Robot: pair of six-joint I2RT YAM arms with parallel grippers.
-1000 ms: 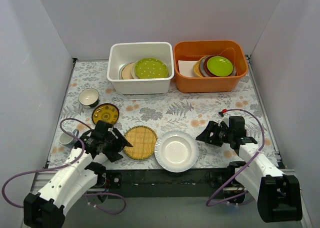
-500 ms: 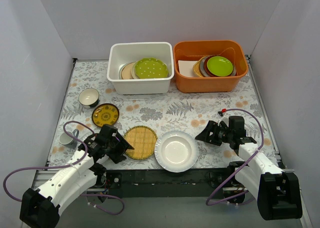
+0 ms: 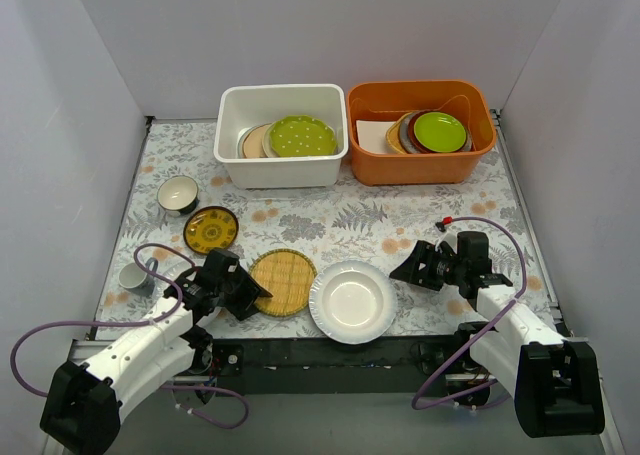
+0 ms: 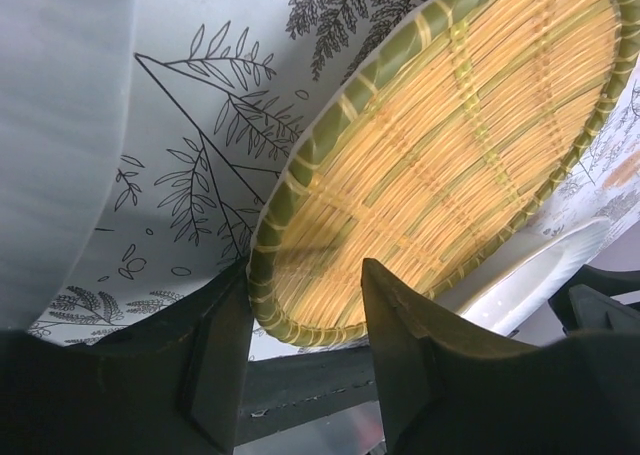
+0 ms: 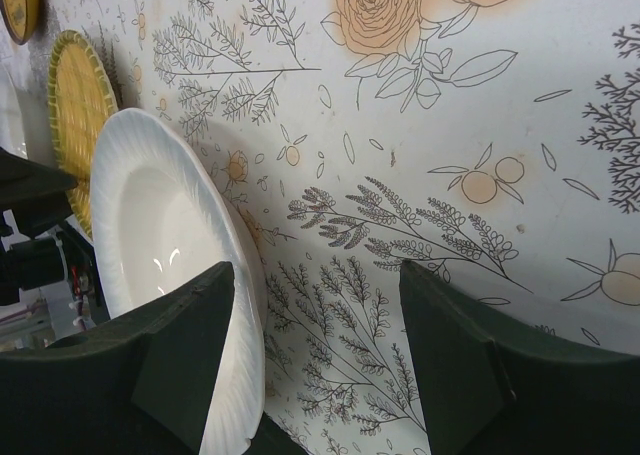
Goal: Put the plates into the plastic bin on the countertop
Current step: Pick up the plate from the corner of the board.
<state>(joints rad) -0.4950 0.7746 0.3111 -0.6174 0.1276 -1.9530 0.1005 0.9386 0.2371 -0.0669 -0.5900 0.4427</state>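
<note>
Bamboo plate [image 3: 282,283] and white plate [image 3: 351,302] lie adjacent on the countertop [image 3: 340,220].

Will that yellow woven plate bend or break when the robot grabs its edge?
The woven bamboo plate probably feels light and springy, since it's thin woven strips. It likely won't shatter like china. Its green rim looks bumpy, so the left gripper, with one jaw on each side of that rim, probably won't slip.
</note>
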